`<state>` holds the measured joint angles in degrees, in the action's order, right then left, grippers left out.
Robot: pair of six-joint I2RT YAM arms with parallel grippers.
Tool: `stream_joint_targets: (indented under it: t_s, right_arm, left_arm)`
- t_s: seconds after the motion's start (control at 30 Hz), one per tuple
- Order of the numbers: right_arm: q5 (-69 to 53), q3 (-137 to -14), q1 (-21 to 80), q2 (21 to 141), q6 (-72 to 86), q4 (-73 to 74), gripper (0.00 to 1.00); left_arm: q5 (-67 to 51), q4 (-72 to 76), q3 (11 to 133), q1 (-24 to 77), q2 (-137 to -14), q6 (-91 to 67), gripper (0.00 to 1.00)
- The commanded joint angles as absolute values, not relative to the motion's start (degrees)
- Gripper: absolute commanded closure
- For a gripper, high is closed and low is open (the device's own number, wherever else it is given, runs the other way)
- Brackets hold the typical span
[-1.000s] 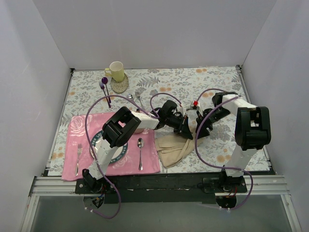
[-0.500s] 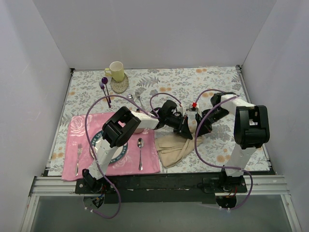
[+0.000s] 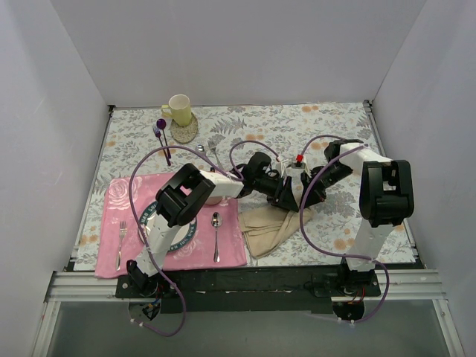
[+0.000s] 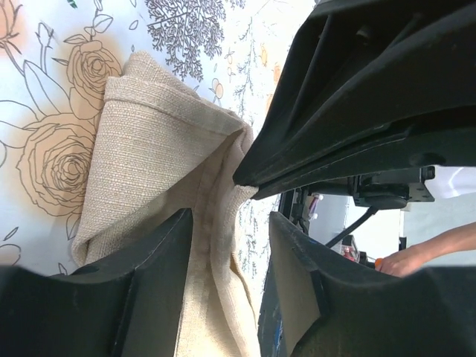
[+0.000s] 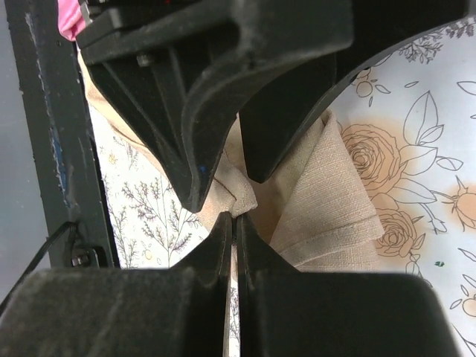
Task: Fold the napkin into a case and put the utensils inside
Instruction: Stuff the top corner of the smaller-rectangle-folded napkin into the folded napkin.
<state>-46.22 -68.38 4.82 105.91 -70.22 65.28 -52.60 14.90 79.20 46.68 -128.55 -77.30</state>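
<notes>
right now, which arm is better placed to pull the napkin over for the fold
Probably right: the right tool is shut on the napkin edge, while the left tool stands open, straddling it.

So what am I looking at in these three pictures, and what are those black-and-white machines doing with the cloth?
Those are two robot arms bolted at the table's near edge. The wide picture comes from a fixed camera above and behind them. Each close-up comes from a camera on one wrist, looking past that arm's own two-finger hand. On the grey floral tablecloth lie a partly folded beige-tan cloth napkin and a pink floral placemat. The placemat carries a plate, a small silver fork and a small silver spoon. The right hand is shut, pinching a fold of the napkin. The left hand is open, with cloth running between its jaws.
</notes>
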Motion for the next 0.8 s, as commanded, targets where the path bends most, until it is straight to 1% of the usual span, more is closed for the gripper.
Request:
stream_joint_targets:
  t_s: [0.0,0.1,0.17,0.2,0.23,0.27,0.33,0.37,0.4,0.47,0.53,0.6,0.67,0.77]
  right_arm:
    - [-49.57,-71.71,3.96,107.31,-68.73,67.85,0.99]
    - [-50.36,-72.42,3.52,107.84,-68.82,68.99,0.99]
    - [-50.54,-72.33,3.6,107.93,-68.82,69.08,0.99]
    - [-50.54,-72.25,3.6,107.93,-68.91,69.08,0.99]
    - [-50.54,-72.25,3.6,107.93,-68.82,69.08,0.99]
    - [-50.54,-72.16,3.6,107.93,-68.82,69.08,0.99]
    - [-50.36,-72.25,3.6,107.84,-67.95,68.91,0.99]
    - [-50.27,-72.33,3.6,107.75,-67.33,68.3,0.9]
    - [-50.19,-72.6,3.6,107.67,-66.45,67.68,0.84]
    - [-50.18,-73.82,3.6,107.23,-62.95,65.93,0.74]
    - [-50.54,-74.7,3.6,106.0,-60.65,64.61,0.73]
    - [-50.71,-74.27,3.6,104.77,-57.57,61.37,0.77]
    - [-50.36,-71.82,3.6,101.7,-56.35,58.12,0.83]
    - [-47.57,-67.0,3.95,97.57,-52.83,50.82,0.89]
  left_arm:
    - [-51.51,14.42,80.15,47.2,-123.22,-75.41,0.55]
    - [-50.89,13.01,80.95,47.55,-123.75,-75.15,0.55]
    - [-50.45,12.66,81.21,47.55,-124.1,-75.06,0.63]
    - [-50.19,12.31,81.3,47.55,-124.19,-75.23,0.69]
    - [-50.19,11.87,81.39,47.55,-124.19,-75.23,0.83]
    - [-50.36,11.52,81.47,47.55,-124.28,-75.23,0.92]
    - [-50.97,11.51,81.3,47.55,-124.1,-75.58,1.0]
    - [-50.98,11.69,80.69,47.55,-124.01,-76.11,1.0]
    - [-51.06,11.86,80.42,47.55,-124.1,-76.81,1.0]
    - [-51.07,12.3,79.72,47.55,-124.28,-77.78,1.0]
    - [-51.06,12.74,79.28,47.55,-124.63,-79.18,1.0]
    - [-50.89,13.45,78.75,47.55,-124.89,-80.15,1.0]
    - [-50.98,13.8,78.4,47.46,-125.15,-81.29,1.0]
    - [-50.98,14.41,77.43,47.29,-125.24,-82.09,1.0]
